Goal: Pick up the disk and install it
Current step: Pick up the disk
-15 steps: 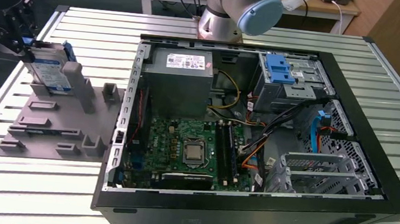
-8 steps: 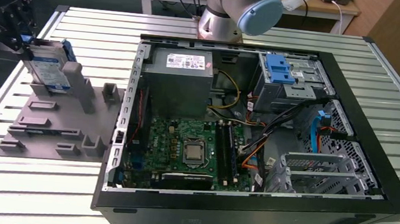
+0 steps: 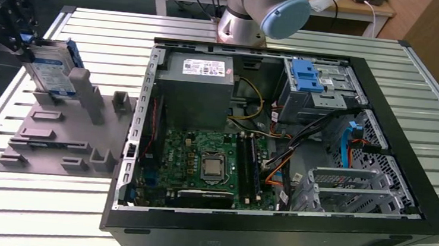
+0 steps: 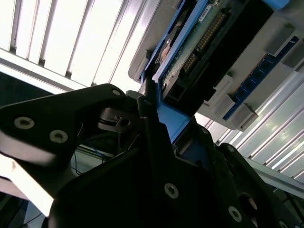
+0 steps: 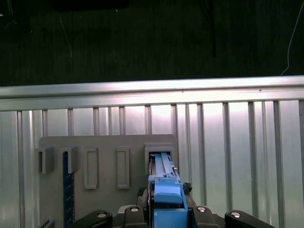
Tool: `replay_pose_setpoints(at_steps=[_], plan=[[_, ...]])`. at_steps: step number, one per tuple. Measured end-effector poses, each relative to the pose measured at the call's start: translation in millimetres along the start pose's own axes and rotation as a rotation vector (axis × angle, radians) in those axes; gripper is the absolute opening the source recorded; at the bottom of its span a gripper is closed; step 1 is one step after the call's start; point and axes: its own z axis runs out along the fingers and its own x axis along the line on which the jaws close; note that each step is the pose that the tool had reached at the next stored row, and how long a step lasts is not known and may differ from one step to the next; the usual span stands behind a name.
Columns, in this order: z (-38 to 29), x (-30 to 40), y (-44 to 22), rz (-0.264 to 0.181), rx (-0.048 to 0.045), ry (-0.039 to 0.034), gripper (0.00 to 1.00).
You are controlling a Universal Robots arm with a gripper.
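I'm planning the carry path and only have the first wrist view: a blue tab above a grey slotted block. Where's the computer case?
Observer: In the exterior view the open computer case lies on the exterior view's right of the grey fixture, both on the slatted table.
Operator: How does the disk sit?
Observer: The disk stands on edge at the fixture's end farthest from the exterior camera, with the gripper at its top.
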Motion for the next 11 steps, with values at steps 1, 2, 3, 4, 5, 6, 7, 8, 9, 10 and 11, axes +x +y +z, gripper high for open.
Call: replay_pose_setpoints(at_steps=[1,2,3,4,5,6,7,8,9,10,11], plan=[[-1.1,0.0,0.0,0.000,0.0000,0.0000,0.36],[-2.1,0.0,0.0,0.000,0.0000,0.0000,0.36],[-3.1,0.0,0.0,0.000,0.0000,0.0000,0.36],[-4.2,-0.1,0.0,0.000,-0.0001,0.0001,0.36],[-5.4,-0.1,0.0,0.000,0.0000,0.0000,0.36],[-6.7,-0.1,0.0,0.000,0.0000,0.0000,0.36],[-8.0,-0.1,0.0,0.000,-0.0001,0.0001,0.36],[-9.4,-0.1,0.0,0.000,-0.0001,0.0001,0.36],[-10.7,-0.1,0.0,0.000,0.0000,0.0001,0.36],[-11.9,-0.1,0.1,0.000,0.0000,0.0000,0.36],[-13.1,-0.1,0.0,0.000,-0.0001,0.0001,0.36]])
